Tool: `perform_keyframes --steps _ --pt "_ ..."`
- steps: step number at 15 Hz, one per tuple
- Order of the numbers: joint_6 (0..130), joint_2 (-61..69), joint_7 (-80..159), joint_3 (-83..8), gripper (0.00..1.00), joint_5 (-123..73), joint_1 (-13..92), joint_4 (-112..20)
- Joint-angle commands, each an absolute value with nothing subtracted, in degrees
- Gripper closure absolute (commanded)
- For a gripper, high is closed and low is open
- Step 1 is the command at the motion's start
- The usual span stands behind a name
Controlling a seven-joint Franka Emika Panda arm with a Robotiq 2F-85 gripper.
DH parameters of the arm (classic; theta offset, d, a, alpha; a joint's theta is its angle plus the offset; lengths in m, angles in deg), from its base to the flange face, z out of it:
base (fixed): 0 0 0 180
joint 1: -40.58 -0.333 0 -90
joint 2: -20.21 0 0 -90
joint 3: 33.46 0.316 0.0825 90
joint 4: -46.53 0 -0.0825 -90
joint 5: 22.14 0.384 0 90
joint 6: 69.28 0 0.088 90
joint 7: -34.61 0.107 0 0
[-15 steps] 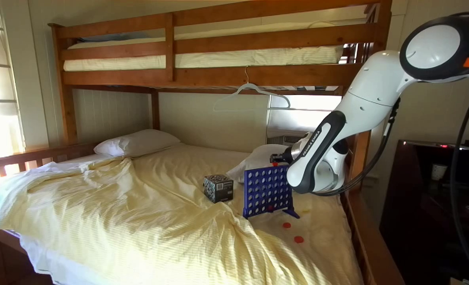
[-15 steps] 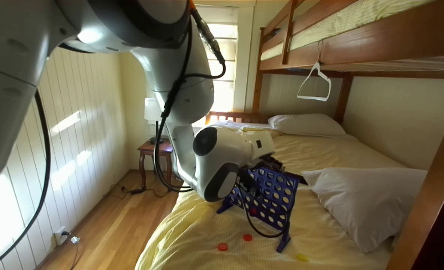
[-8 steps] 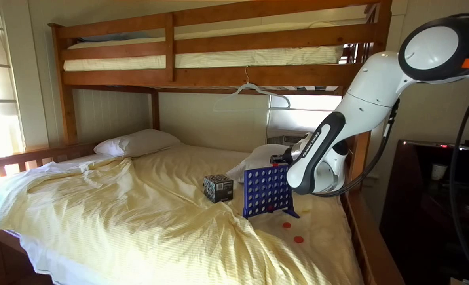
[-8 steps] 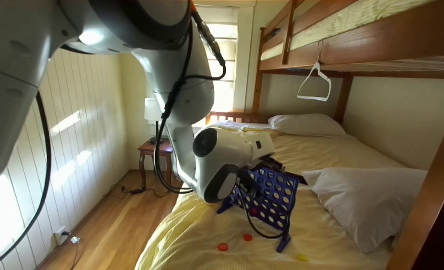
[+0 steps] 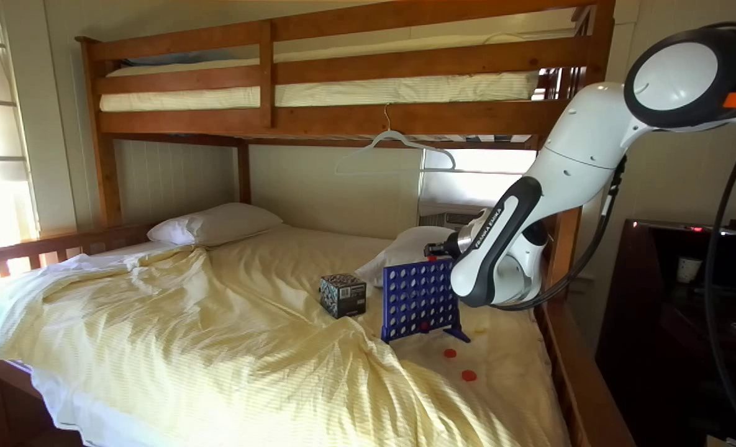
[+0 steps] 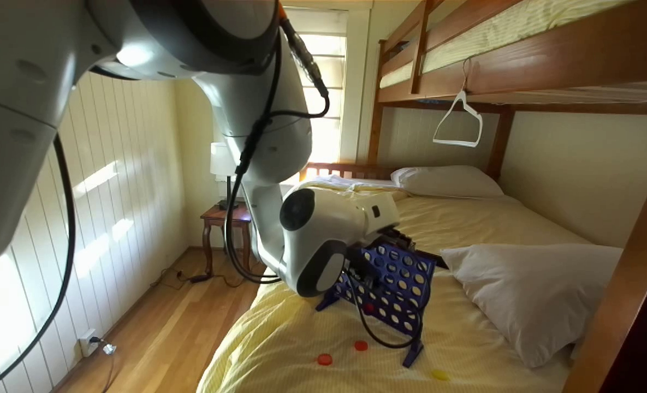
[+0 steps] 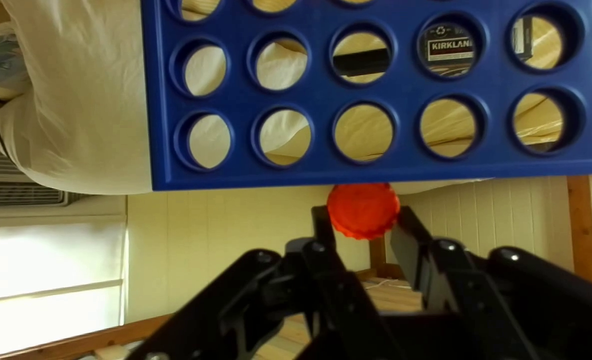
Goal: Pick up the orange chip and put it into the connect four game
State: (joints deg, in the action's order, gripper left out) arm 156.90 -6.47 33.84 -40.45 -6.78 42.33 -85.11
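In an exterior view, the white arm (image 5: pixel 582 133) slants down, black gripper (image 5: pixel 428 250) level above the blue plastic grid (image 5: pixel 421 299); in an exterior view, its wrist (image 6: pixel 326 240) bends; in the wrist view, fingers (image 7: pixel 409 235) pinch the round orange-red chip (image 7: pixel 363 210) at the grid's edge.

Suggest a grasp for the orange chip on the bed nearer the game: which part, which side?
I'd pinch the loose chip by its rim at opposite points, coming from above: it lies flat on the bedding, round and thin, its top face uncovered. The gripper holds another orange chip, so that one probably goes first.
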Motion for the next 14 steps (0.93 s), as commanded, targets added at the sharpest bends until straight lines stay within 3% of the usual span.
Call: perform_keyframes --steps 1,12,13,14 --pt "158.50 -7.51 33.52 -40.22 0.90 -5.91 41.83 -85.12" --pt "156.93 -7.75 32.64 -40.30 0.90 -5.24 41.12 -85.61" --pt "157.01 -7.74 32.63 -40.33 0.86 -5.09 41.09 -85.61" --pt "157.07 -7.74 32.63 -40.35 0.62 -5.04 41.08 -85.63"
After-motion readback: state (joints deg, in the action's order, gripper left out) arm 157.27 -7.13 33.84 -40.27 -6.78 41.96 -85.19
